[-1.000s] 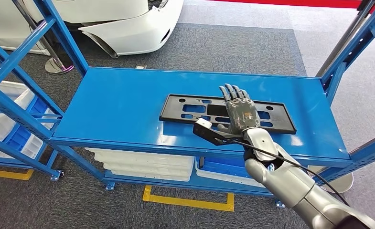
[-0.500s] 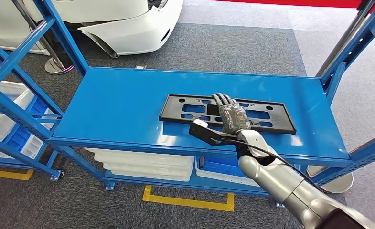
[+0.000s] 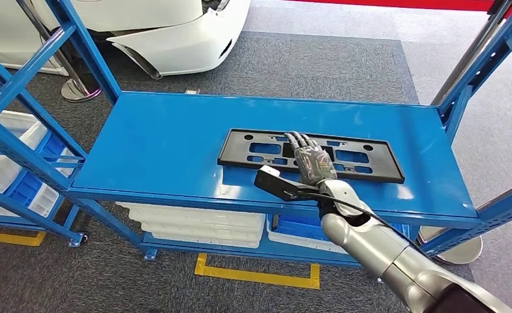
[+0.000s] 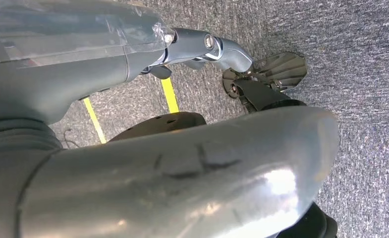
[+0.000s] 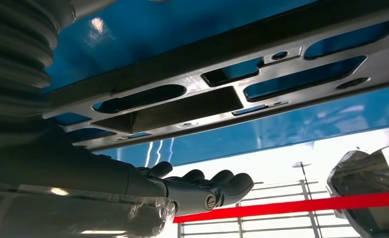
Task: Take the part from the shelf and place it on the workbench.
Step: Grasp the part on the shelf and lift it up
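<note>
At the far left you see blue shelf frame posts and, below them, white bins on a lower level. Beyond the frame, at the far left, sits the white bumper of a car on grey carpet, with a chrome stand base near it.

Moving right, the blue shelf spreads across the middle of your head view. Its left half is bare blue metal. Under it you see white trays and a blue bin, and a yellow floor marking on the near side.

The part, a flat black rectangular plate with cut-out slots and small holes, lies flat on the shelf, right of centre and roughly midway between the near and far edges.

Your right robot hand is over the middle of the part, palm down, fingers stretched toward the far edge and slightly apart. It is not clasped around anything. In the right wrist view the fingers lie extended close alongside the part; whether they touch it you cannot tell. The silver forearm comes in from the near right, with a black wrist camera beside it.

Your left robot hand appears in the left wrist view above the grey carpet, holding nothing; you cannot tell whether its fingers are spread or curled.

At the far right, more blue posts rise.
</note>
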